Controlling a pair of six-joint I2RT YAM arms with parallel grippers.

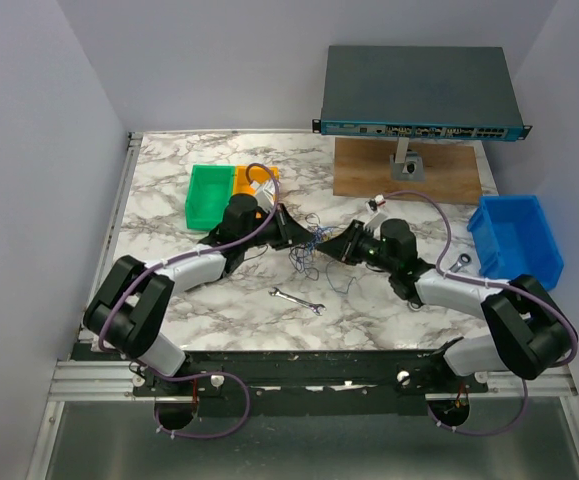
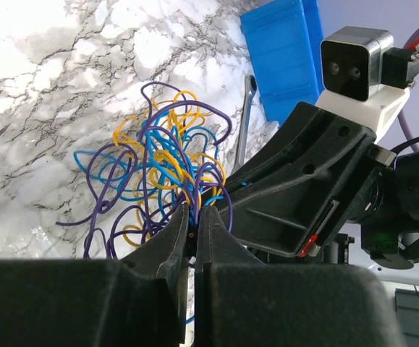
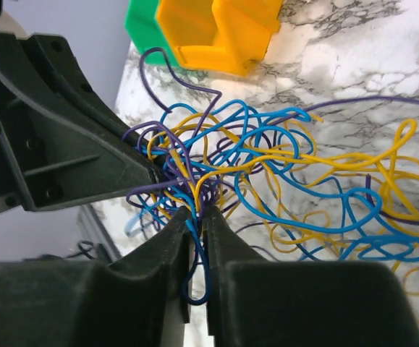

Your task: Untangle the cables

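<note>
The cables (image 1: 314, 247) form one tangle of thin blue, yellow and purple wires in the middle of the marble table, between my two grippers. My left gripper (image 1: 295, 233) comes in from the left. Its jaws (image 2: 193, 214) are shut on strands at the near edge of the tangle (image 2: 158, 155). My right gripper (image 1: 335, 246) faces it from the right, very close. In the right wrist view the right gripper (image 3: 198, 215) is shut on a blue loop of the cables (image 3: 281, 163), which hangs down between the fingers. The two grippers' fingers nearly touch.
A silver wrench (image 1: 298, 299) lies in front of the tangle, another wrench (image 1: 459, 263) beside the blue bin (image 1: 514, 240). A green bin (image 1: 210, 192) and an orange bin (image 1: 249, 183) stand behind the left arm. A network switch (image 1: 419, 95) sits on a wooden board (image 1: 369, 175) at the back.
</note>
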